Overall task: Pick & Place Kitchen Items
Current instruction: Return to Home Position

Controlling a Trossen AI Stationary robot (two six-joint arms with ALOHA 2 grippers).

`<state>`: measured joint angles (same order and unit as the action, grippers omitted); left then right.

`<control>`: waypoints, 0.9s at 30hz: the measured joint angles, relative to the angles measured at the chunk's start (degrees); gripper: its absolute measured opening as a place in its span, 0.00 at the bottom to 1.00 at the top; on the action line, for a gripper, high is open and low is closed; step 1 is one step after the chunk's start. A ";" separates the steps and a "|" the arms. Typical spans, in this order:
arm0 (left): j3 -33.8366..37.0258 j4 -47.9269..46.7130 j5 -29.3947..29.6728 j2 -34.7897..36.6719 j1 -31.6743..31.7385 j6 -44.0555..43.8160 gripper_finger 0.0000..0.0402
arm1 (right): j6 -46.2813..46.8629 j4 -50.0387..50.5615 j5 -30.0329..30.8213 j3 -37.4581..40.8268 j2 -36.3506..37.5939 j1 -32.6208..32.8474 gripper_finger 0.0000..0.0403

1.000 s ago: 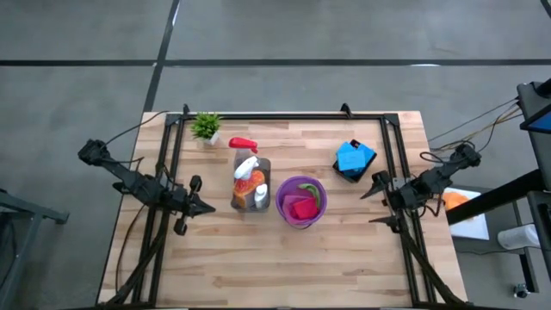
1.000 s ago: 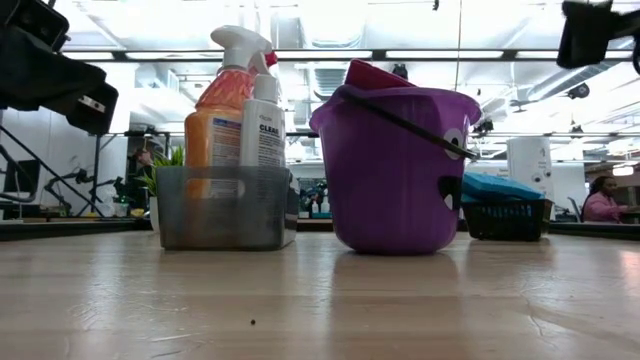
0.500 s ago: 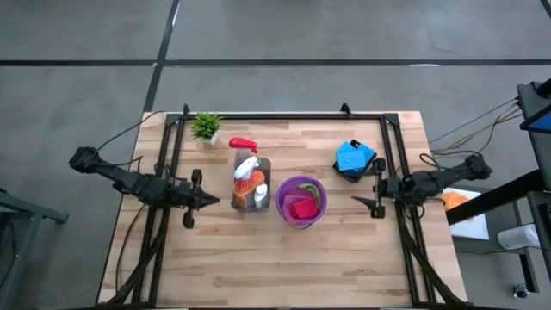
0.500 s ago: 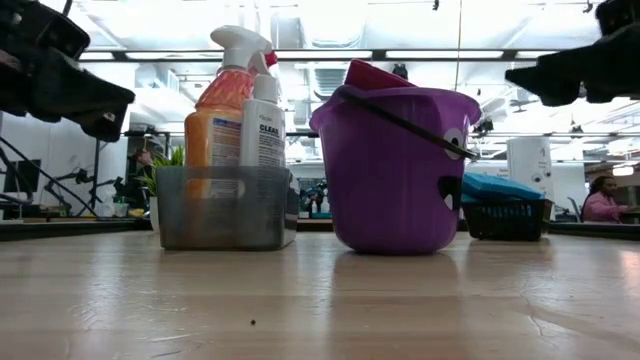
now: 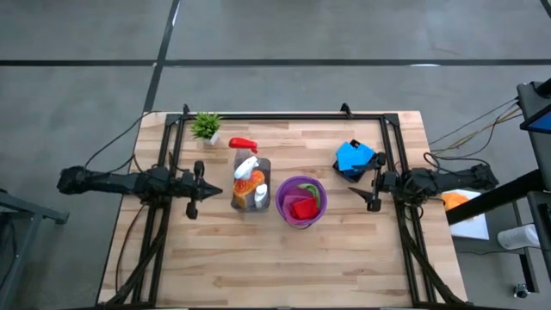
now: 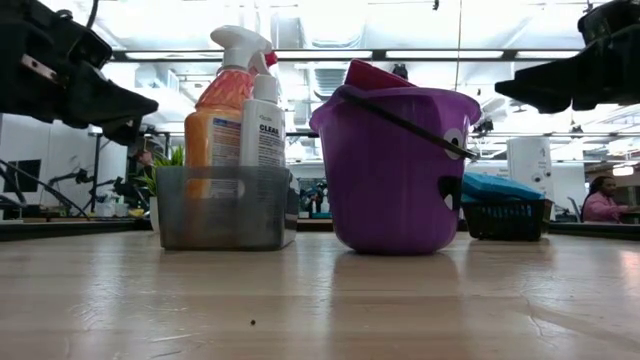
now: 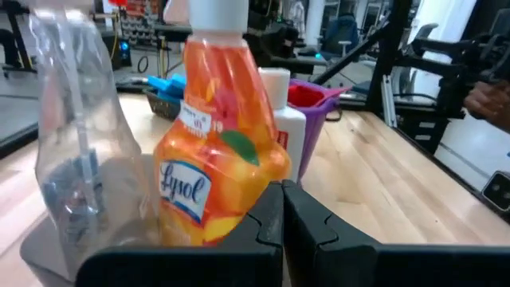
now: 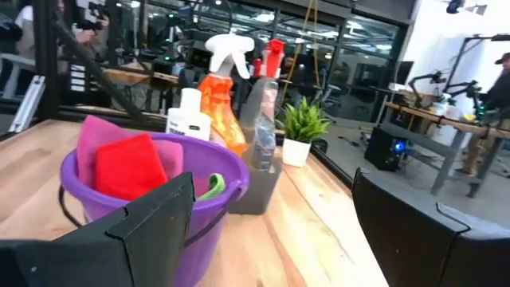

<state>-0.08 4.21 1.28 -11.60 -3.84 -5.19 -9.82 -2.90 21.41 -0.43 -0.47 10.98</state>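
Left hand (image 5: 201, 184), pressed together, points at the grey bin (image 6: 225, 210) just right of it; right hand (image 5: 368, 186), spread and empty, faces the purple bucket (image 6: 385, 200).

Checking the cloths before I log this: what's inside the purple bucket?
Inside the purple bucket: a red cloth on top, a magenta cloth beside it and a green cloth at the rim. Anything beneath them is covered.
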 joint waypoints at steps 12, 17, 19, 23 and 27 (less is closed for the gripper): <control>-0.01 -2.03 -2.84 11.65 0.20 0.77 0.00 | 2.06 0.13 -0.51 0.00 0.33 0.00 0.83; 0.00 -3.03 -3.86 11.61 0.20 1.24 0.00 | 2.46 0.13 -0.53 0.00 0.30 0.00 0.83; 0.00 -2.93 -3.83 11.61 0.20 1.33 0.00 | 3.05 0.13 -0.51 0.02 0.24 0.00 0.83; 0.00 -2.99 -2.76 11.61 0.20 1.46 0.00 | 3.85 0.13 -0.42 0.02 0.24 0.00 0.83; 0.00 -3.08 -2.21 11.46 0.20 1.62 0.00 | 3.66 0.13 -0.37 0.02 -0.57 0.00 0.83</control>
<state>-0.08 1.13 -0.93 -0.14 -3.64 -3.56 -6.17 -2.76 21.04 -0.40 -1.04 10.98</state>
